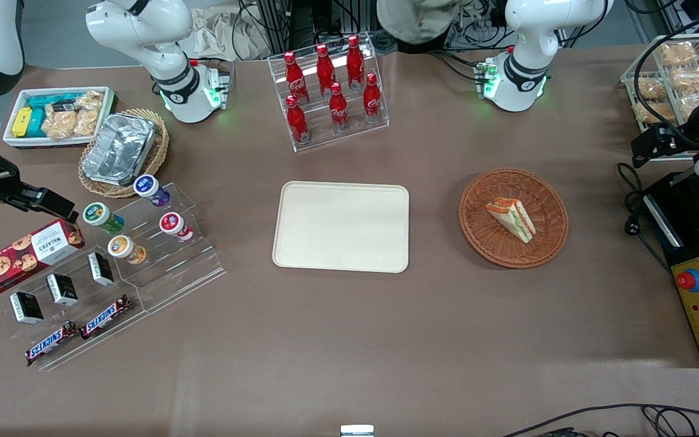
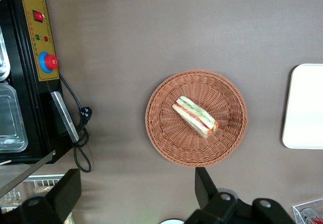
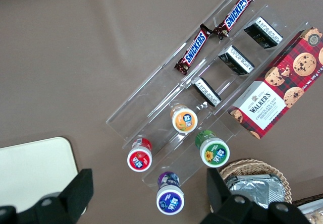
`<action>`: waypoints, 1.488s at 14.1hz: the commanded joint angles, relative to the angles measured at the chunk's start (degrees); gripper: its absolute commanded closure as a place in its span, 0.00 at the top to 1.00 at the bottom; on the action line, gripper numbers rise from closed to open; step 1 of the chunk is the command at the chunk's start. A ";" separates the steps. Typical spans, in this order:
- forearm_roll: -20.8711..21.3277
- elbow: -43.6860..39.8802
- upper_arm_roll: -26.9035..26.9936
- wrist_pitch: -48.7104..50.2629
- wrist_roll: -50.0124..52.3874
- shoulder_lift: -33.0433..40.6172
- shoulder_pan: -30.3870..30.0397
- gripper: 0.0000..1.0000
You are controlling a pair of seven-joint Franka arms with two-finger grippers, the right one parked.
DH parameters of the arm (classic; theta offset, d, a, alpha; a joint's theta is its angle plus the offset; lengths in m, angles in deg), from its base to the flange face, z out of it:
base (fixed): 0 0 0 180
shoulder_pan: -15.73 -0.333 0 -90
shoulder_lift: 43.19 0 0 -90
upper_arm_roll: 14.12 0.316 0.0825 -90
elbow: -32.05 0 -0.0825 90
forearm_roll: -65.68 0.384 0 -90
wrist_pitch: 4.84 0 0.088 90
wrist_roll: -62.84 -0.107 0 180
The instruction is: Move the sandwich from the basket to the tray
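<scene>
The sandwich [image 1: 512, 217], a small wedge of pale bread with orange-red and green filling, lies in the round reddish-brown wicker basket [image 1: 477, 237]. The cream-beige tray [image 1: 341, 226] lies flat at the table's middle, beside the basket, with nothing on it. My left gripper [image 1: 650, 149] hangs high at the working arm's end of the table, away from the basket. In the left wrist view the gripper [image 2: 133, 188] is open and empty, with the sandwich [image 2: 196, 116] in the basket [image 2: 166, 143] below and the tray's edge [image 2: 305, 108] showing.
A black control box with a red button [image 1: 698, 303] and a rack of bagged pastries [image 1: 671, 79] stand at the working arm's end. A cola bottle rack [image 1: 331, 85] stands farther from the camera than the tray. An acrylic snack stand [image 1: 143, 243], a foil container in a tan basket [image 1: 122, 152] and a white bin [image 1: 52, 115] lie toward the parked arm's end.
</scene>
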 commanded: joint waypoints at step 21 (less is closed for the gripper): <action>-7.64 51.11 -6.17 -47.12 38.25 9.43 1.75 1.00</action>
